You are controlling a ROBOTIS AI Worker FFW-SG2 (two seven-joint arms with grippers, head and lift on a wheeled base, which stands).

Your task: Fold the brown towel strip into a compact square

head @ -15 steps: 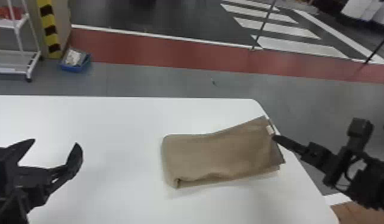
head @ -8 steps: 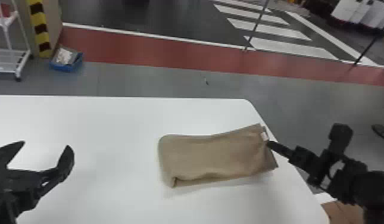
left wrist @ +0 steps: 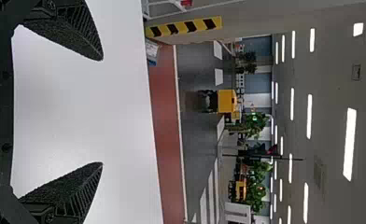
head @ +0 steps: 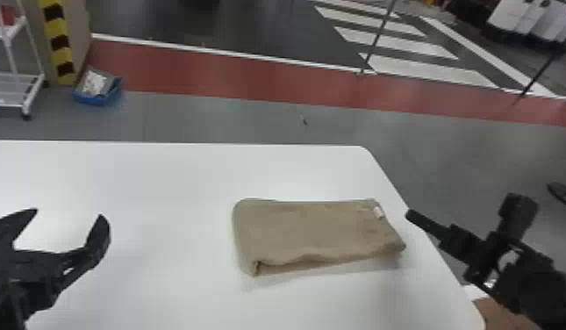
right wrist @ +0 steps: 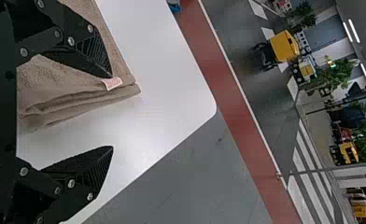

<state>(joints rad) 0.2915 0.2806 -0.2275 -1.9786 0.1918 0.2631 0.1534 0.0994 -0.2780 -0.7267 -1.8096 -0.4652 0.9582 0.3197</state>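
Right gripper (right wrist: 112, 112) wide open, two fingers spread, nothing pinched! Just beside it, one brown towel strip (head: 317, 228), layered short end towards fingers, likely lined up so for pinching and folding over. One pale tag (right wrist: 112, 83) on that end, near one fingertip. Beyond towel, well apart, left gripper (left wrist: 102, 111), also open, empty, probably waiting its turn. One white table (head: 163, 175) beneath towel, giving fold flat backing.

left gripper (head: 70, 214) open wide, jaws well apart; right gripper (head: 420, 219) also open, arm (head: 538, 283) slanting in from right edge.
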